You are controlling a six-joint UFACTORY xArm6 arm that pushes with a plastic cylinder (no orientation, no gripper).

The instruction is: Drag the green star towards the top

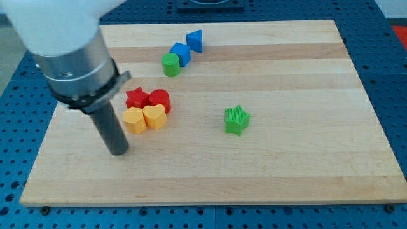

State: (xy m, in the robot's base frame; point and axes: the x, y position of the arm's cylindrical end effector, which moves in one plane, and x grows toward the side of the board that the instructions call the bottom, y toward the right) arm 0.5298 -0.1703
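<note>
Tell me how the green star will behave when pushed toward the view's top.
The green star sits flat and squat on the wooden board, so it will probably slide rather than tip or roll. Its pointed outline may make it spin off-centre against my tip. It stands alone, so nothing should jam it.

Two red blocks (148, 99), two yellow (144, 118), two blue (187, 47), two green (236, 119).

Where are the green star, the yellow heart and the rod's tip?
green star (236, 119), camera view, its front face.
yellow heart (154, 117), camera view, its top.
my tip (119, 151), camera view, the rod's very end.
</note>
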